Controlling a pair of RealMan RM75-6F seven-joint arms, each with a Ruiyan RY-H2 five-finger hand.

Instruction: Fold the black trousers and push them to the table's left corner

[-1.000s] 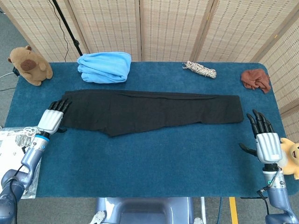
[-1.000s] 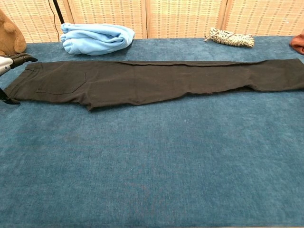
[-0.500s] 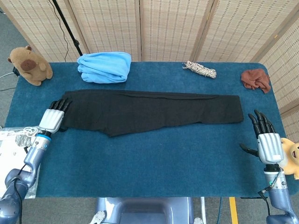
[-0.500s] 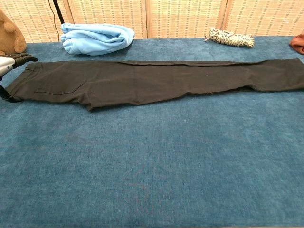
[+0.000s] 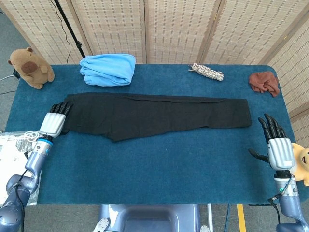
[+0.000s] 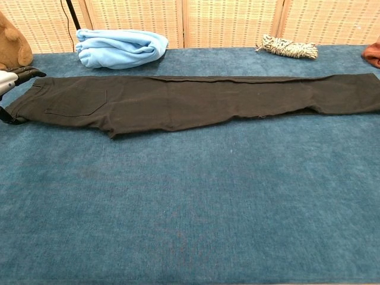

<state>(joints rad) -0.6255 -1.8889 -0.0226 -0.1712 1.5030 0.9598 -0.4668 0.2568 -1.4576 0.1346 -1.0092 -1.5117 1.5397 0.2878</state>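
Overall, left to right:
Left hand (image 5: 52, 122): now settled at the waistband end of the black trousers (image 5: 159, 114), a little further in than a second ago; fingertips (image 5: 62, 107) over the fabric edge; thumb apparently under the hem in the chest view; whether cloth is actually pinched cannot be told.
Meaning for the task: judged as the start of the first fold, with a grasp being set at the waist; no fold yet made.
Black trousers: laid flat and full length across the middle of the table (image 5: 159, 174), waist toward the robot's left, leg hems toward its right; position unchanged from the earlier frames.
Right hand (image 5: 278, 147): shifted slightly to the right since a second ago; open, fingers spread and pointing away, holding nothing; well apart from the leg hems.
Hidden or cut off, left side: left hand shown only as dark fingers and a sliver of the white hand body at the frame edge in the chest view; rest of the hand out of frame.
Hidden or cut off, right side: right hand absent from the chest view; leg hems cropped there at the right border.
Hard to make out: underside of the waistband and any contact beneath it.
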